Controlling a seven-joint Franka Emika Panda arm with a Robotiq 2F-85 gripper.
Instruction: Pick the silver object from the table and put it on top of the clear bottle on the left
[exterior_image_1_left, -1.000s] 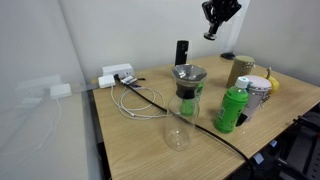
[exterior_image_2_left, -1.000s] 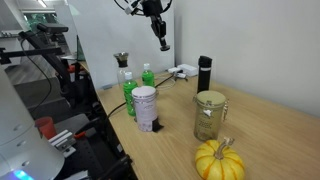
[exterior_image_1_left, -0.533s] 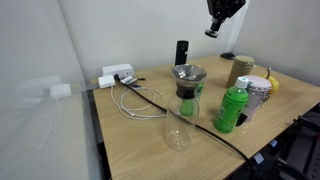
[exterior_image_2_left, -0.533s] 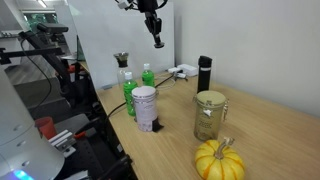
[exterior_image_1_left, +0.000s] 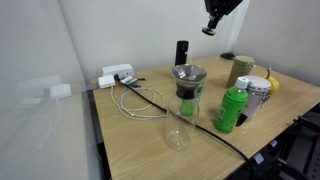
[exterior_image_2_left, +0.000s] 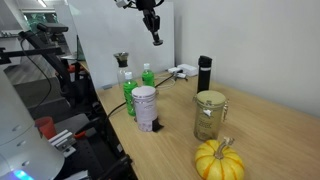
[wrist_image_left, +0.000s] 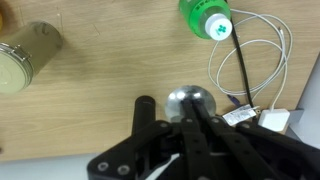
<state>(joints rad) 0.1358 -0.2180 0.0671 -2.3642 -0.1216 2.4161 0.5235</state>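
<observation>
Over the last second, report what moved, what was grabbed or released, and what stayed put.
The gripper rose slightly, high above the back of the table, and drifted a little sideways. Nothing was visibly taken hold of or let go. The clear bottle, green bottle, black flask, pumpkin and cables stayed where they were.

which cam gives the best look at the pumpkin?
An exterior view: there the pumpkin stands whole and unblocked in the foreground, in front of the jar. In an exterior view it is only a yellow sliver behind the can. The wrist view shows only a bit of it at the edge.
</observation>
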